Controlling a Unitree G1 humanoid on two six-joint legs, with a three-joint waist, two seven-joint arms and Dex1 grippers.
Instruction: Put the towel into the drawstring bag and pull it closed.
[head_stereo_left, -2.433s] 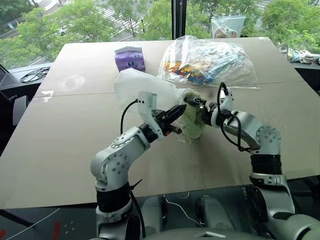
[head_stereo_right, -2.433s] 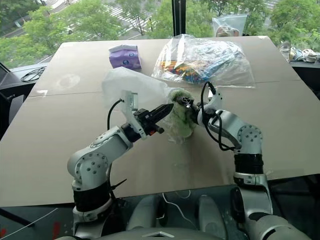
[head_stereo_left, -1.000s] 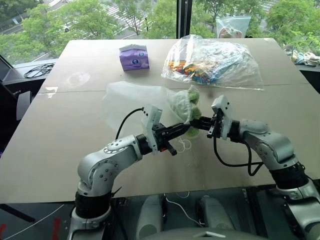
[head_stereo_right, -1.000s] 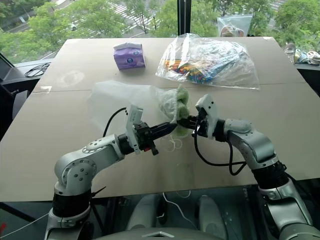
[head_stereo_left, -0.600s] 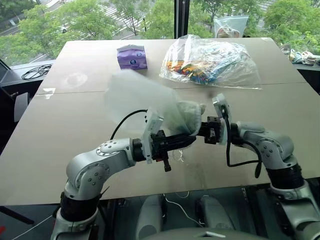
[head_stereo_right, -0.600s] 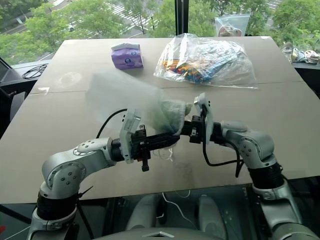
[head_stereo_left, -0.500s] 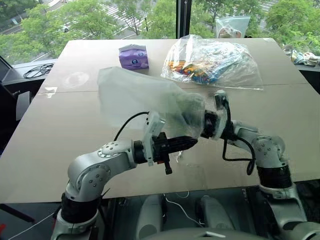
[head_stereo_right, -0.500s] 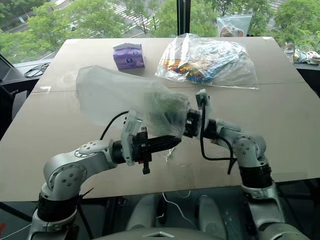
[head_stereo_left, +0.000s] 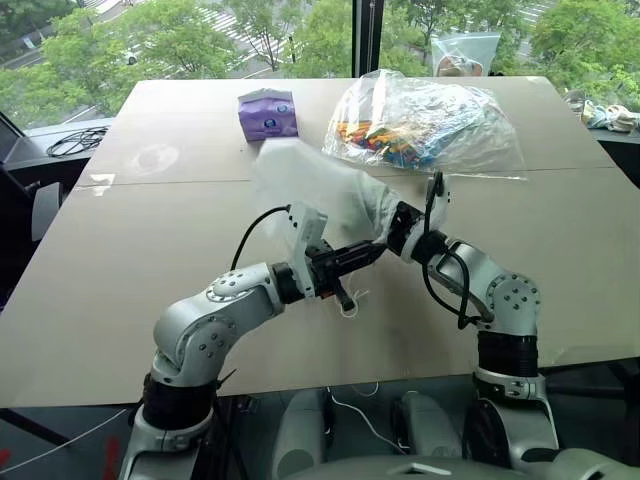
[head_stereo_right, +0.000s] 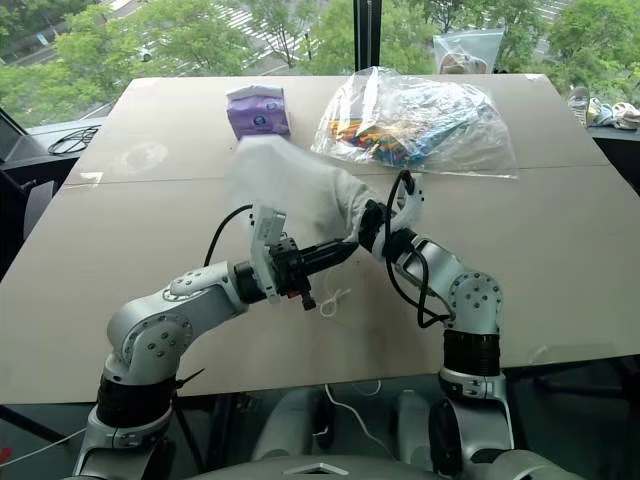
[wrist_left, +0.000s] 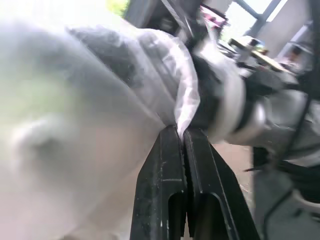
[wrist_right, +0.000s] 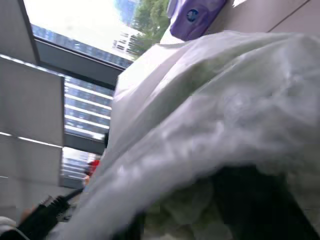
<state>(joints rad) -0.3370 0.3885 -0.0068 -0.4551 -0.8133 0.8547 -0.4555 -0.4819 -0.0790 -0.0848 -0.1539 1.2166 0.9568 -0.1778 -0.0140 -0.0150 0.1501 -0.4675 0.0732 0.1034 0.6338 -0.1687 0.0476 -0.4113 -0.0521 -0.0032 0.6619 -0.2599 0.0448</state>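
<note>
Both tools (head_stereo_left: 372, 247) meet at drawstring bag (head_stereo_left: 310, 180).

Both arms are built of rounded silver-grey metal segments with circular joint caps ringed by small dark screws. On each, a ribbed black collar sits at about 6 o'clock from the lowest silver joint. The left arm (head_stereo_left: 215, 320) carries a white rectangular wrist block, from which a black cable arcs over toward 9 o'clock. The right arm (head_stereo_left: 500, 300) has looped black cables hanging toward 5 o'clock from its wrist. The left gripper (wrist_left: 184, 147) has two flat, glossy black fingers (wrist_left: 162, 185) with moulded recesses
</note>
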